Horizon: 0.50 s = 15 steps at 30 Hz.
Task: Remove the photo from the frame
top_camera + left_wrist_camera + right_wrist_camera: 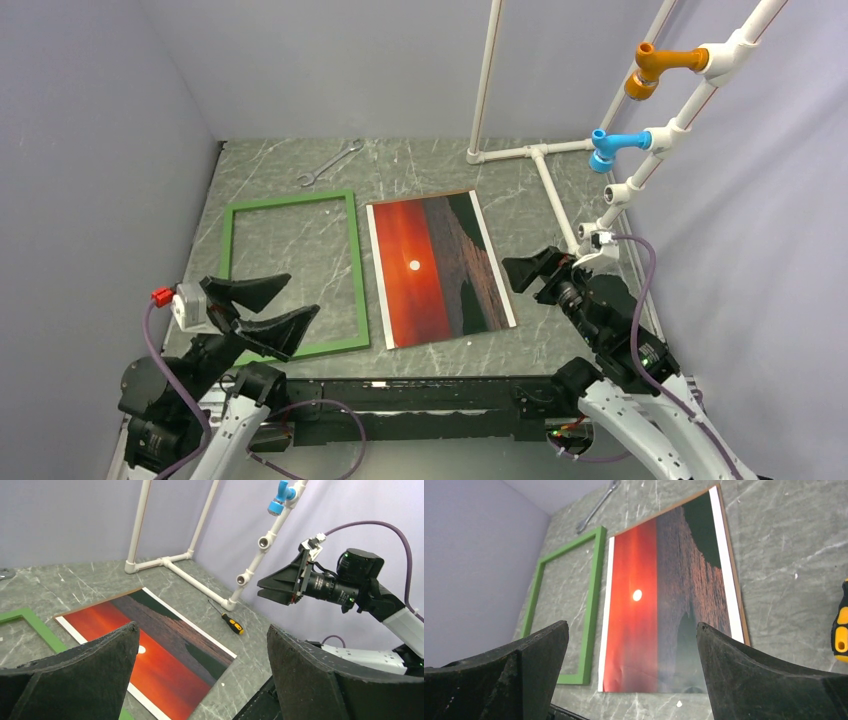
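Note:
The photo (440,270), a red-orange sunset print with a white sun dot, lies flat on the table just right of the frame (355,270). A thin brown edge shows along its far and right sides. The green frame lies flat and the table shows through its opening. My left gripper (303,294) hovers open over the frame's near left part with nothing between its fingers. My right gripper (512,275) stands open and holds nothing, just off the photo's right edge. The left wrist view shows the photo (150,645) and a frame corner (30,622) past the gripper (202,627). Between the fingers of the gripper (631,625) in the right wrist view are the photo (659,605) and frame (591,605).
A metal wrench (330,163) lies behind the frame. A white pipe stand (535,152) with blue and orange fittings rises at the back right. A yellow-and-black screwdriver (233,624) lies by the pipe's foot, right of the photo. Grey walls close the table on three sides.

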### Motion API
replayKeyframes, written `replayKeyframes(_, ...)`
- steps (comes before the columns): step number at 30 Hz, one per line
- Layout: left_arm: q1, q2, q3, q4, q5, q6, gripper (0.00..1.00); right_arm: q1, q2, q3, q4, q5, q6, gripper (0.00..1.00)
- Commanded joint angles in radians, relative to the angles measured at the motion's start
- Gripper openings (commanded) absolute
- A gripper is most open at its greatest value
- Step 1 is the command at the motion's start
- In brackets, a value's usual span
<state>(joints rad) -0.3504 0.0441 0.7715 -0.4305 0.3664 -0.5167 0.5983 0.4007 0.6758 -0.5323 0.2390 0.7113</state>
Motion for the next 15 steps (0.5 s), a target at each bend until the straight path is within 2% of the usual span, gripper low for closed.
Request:
replayKeyframes(1,0.001,-0.093,-0.051,0.027,-0.09,-0.038,0.99,0.005,-0.068,-0.051,0.116,0.007,-0.045,1.0)
replayKeyframes(3,0.002,-0.117,-0.069,0.071,-0.092,-0.035,0.99,0.004,-0.108,-0.064,0.146,0.0,-0.051,1.0)
replayKeyframes(8,0.001,-0.128,-0.064,0.056,-0.108,-0.008,0.99,0.004,-0.219,-0.058,0.147,0.031,-0.101,1.0)
replayKeyframes(15,0.002,-0.147,-0.044,0.032,-0.173,0.016,0.99,0.005,-0.35,-0.04,0.042,0.238,-0.075,1.0)
